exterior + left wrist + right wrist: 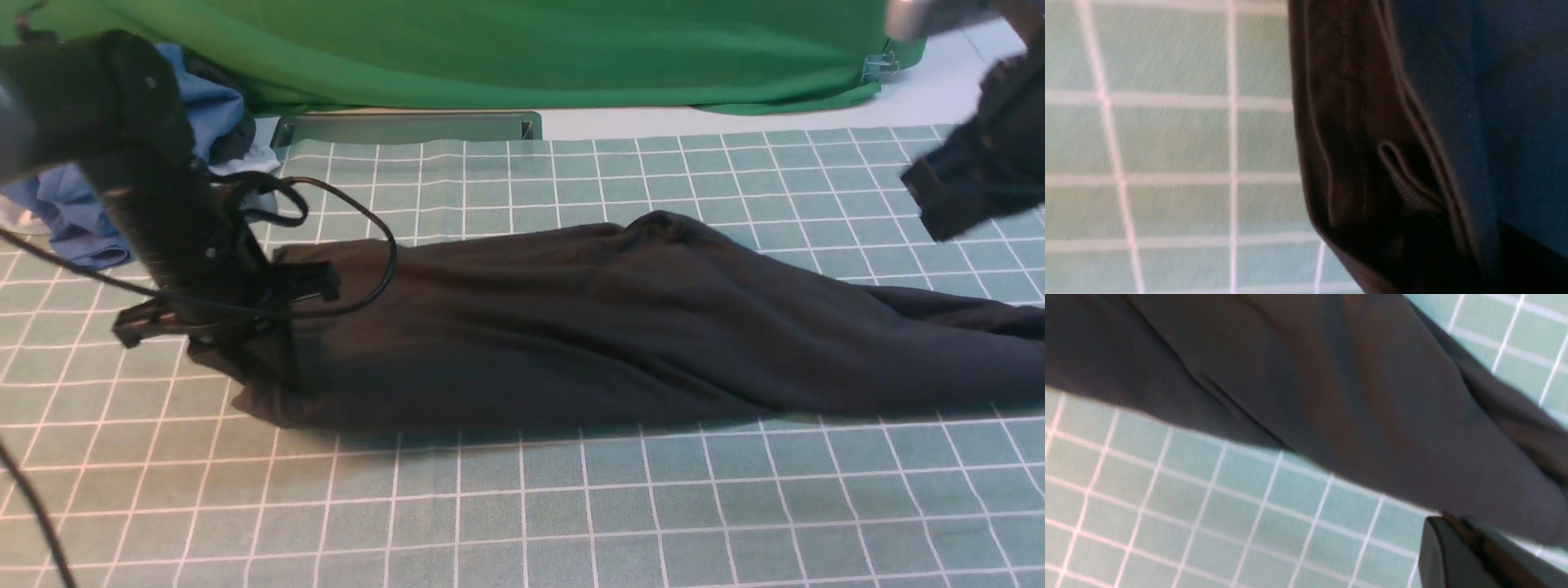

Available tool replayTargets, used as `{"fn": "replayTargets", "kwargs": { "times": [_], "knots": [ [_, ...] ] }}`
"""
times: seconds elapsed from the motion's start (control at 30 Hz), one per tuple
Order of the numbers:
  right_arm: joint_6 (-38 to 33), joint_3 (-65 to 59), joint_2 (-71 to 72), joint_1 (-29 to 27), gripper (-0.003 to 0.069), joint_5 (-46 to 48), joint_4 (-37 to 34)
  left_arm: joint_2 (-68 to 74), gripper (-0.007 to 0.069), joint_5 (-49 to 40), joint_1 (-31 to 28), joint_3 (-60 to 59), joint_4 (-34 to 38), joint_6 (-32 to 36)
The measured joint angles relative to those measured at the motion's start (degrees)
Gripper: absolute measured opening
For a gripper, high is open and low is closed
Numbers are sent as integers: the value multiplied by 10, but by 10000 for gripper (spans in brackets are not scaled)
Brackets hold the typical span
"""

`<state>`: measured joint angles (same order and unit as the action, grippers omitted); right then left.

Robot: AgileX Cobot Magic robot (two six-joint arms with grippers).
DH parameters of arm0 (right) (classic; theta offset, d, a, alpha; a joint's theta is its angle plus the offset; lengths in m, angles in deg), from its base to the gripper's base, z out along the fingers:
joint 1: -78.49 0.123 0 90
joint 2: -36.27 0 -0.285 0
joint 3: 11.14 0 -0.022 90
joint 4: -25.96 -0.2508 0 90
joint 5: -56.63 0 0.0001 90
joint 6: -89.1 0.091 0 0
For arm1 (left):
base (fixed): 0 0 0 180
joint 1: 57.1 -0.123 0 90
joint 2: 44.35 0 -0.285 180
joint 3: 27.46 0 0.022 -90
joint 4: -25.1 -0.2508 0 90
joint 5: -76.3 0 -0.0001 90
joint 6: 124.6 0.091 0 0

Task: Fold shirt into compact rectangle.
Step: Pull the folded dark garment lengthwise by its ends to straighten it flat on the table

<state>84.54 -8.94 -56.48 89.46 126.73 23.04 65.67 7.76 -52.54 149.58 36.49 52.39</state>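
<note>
Nearest the camera: bare squares of the pale green cutting mat with its white grid (pixel 522 506), covering most of the table in view.

Across the middle of that mat: the large black soft-knit T-shirt (pixel 571 343), lying in one long, loosely gathered band from left to right. Broad and rumpled at the left end, narrowing toward the right, running out past the right edge of the front view. No print showing on the upturned side.

At the shirt's left end: the black left gripper (pixel 245 343), low over the cloth and touching it, with a thin black cable (pixel 384 245) looping beside it. Black on black there, so cannot tell whether the jaws are pinched on fabric or just resting against it. From the left wrist camera, very close: a stitched brown-black hem (pixel 1347 102) doubled over itself beside the mat, no fingers in sight.

Farther back and to the right: the black right gripper (pixel 955 212), blurred, raised well clear of the shirt. Jaws closed together, nothing between them. From the right wrist camera: one dark finger (pixel 1470 555) above the mat, just off the shirt's near edge.

At the far left, beyond the left arm: a heap of blue and white garments (pixel 212 106). Beside it, a flat grey metal plate (pixel 408 128) at the mat's far edge. Behind everything: a bright green cloth backdrop (pixel 522 49), held at its right corner by a small wire clip (pixel 880 64).
</note>
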Motion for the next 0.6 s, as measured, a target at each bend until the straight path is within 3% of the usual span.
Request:
{"fn": "replayTargets", "kwargs": {
  "times": [0.33,0.57,0.6],
  "knots": [
    [0,-83,11,0,31,-15,3,-30,85,44,0,-123,-15,-19],
    [-7,-84,7,0,31,-29,3,-30,257,12,0,-136,-40,-56],
    [-9,-84,6,0,31,-34,3,-33,316,-1,0,-122,-59,-72]
  ]
}}
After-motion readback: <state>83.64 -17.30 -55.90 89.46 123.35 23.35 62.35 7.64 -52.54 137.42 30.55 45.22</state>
